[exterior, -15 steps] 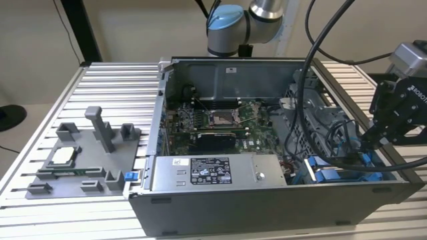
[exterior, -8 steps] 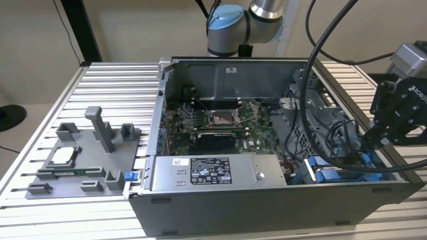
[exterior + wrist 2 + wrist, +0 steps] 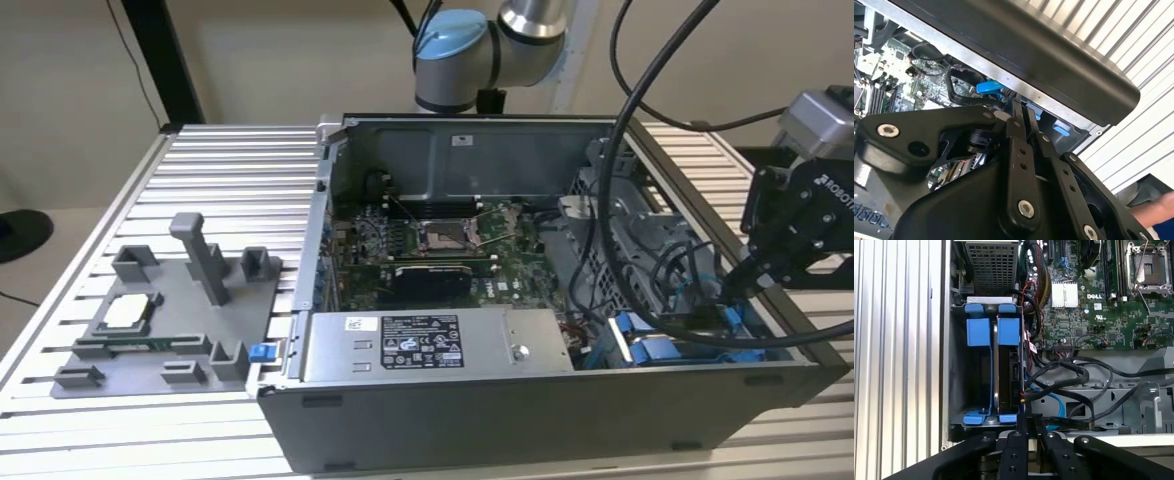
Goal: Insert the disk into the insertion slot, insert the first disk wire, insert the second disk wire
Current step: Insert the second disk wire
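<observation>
The disk point(image 3: 1013, 375) stands edge-on in its blue frame point(image 3: 1008, 331) inside the insertion slot of the drive bay point(image 3: 956, 390), next to a second blue frame point(image 3: 978, 332). My gripper point(image 3: 1029, 426) hangs just off the disk's near end with its fingers closed on the connector end of a black wire. In the second wrist view the gripper point(image 3: 1022, 114) points at the same blue bay point(image 3: 990, 87). Black wires point(image 3: 1069, 374) and a light blue wire point(image 3: 1054, 401) loop right beside the disk. In the exterior view my wrist housing point(image 3: 801, 205) is over the case's right side, above the blue frames point(image 3: 654, 350).
The open computer case point(image 3: 534, 420) lies on a ribbed aluminium table point(image 3: 227, 180). It holds a motherboard point(image 3: 441, 240) and a grey power supply box point(image 3: 420, 345). A grey fixture point(image 3: 160, 320) stands at the exterior view's left. A person's hand point(image 3: 1160, 205) shows beyond the case.
</observation>
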`<control>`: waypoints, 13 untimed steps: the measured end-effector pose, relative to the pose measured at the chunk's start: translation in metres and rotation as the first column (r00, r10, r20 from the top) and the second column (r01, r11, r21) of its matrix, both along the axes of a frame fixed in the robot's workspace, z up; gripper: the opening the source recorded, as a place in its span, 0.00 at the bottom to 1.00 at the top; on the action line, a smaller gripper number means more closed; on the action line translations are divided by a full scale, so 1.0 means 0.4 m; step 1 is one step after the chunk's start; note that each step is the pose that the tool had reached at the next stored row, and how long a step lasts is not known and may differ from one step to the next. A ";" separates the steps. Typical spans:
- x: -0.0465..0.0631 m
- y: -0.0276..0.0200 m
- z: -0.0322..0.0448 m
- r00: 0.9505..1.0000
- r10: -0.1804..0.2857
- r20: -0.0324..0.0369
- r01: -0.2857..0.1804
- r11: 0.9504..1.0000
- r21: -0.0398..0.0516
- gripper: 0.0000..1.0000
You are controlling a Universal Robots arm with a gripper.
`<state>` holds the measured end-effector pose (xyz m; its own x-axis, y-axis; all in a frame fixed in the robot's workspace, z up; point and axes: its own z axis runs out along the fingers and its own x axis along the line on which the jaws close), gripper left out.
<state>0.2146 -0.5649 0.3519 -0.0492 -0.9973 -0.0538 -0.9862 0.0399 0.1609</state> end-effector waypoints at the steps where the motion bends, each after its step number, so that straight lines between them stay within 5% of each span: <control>1: -0.001 0.000 0.002 1.000 0.000 0.000 0.000 1.000 0.000 0.00; 8: -0.046 0.000 0.049 1.000 0.000 0.000 0.000 1.000 0.001 0.00; 13: -0.102 0.000 0.060 1.000 0.000 0.000 0.000 1.000 0.000 0.00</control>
